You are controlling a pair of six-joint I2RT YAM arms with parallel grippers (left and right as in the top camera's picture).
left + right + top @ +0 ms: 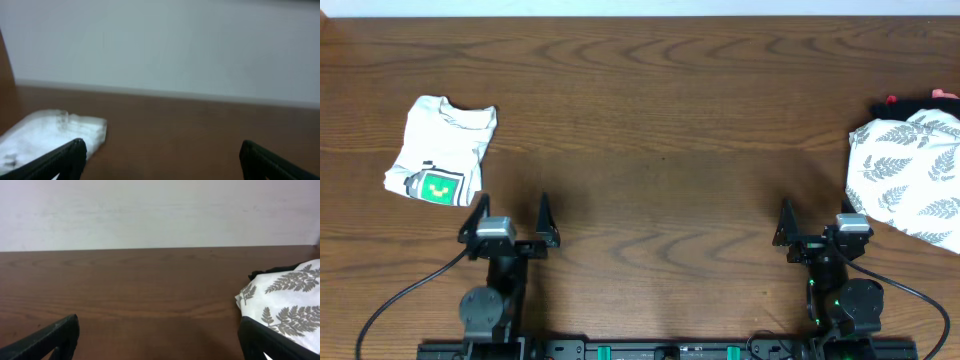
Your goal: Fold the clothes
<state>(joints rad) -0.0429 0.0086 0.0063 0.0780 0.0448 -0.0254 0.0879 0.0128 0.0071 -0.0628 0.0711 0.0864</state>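
Note:
The white T-shirt lies folded into a small packet at the left of the table, its green-and-black square graphic facing up near its front edge. It shows blurred at the lower left of the left wrist view. My left gripper is open and empty, just in front and to the right of the shirt, apart from it. My right gripper is open and empty near the table's front right. Both sets of open jaws show in the wrist views: left, right.
A pile of clothes lies at the right edge: a white cloth with grey fern print, also in the right wrist view, over a black garment and a bit of red. The brown wooden table runs to a white wall at the back.

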